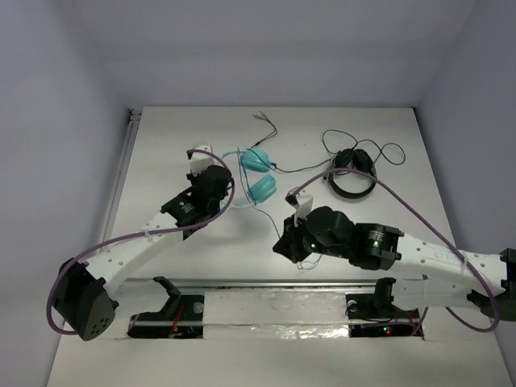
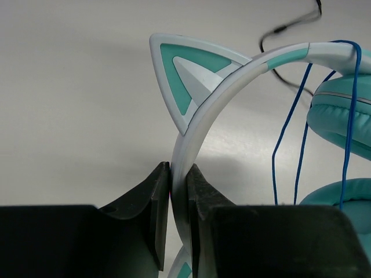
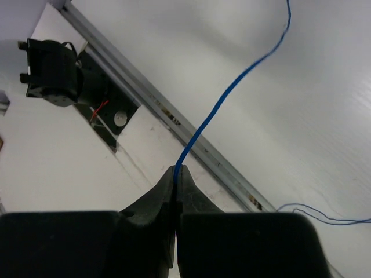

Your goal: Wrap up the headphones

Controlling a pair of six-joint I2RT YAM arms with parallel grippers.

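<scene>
The teal cat-ear headphones are held up above the white table, their 2 ear cups one behind the other at the right of the headband. At the headphones' left, the left gripper is clamped tight on the pale headband. Its 2 fingers press the band from either side, just below a teal-and-grey cat-ear point. Strands of the thin blue cable hang from the headband across the ear cups.

Nearer the arm bases than the headphones and a little to their right, the right gripper is closed on that cable. Its jaws meet with only the wire pinched between the tips. From the pinch the cable runs away in a slack curve. A slack loop of it lies on the table beside the gripper.

The black headphones rest to the right of the teal headphones, apart from them, with their black cable coiled loosely around them.
</scene>
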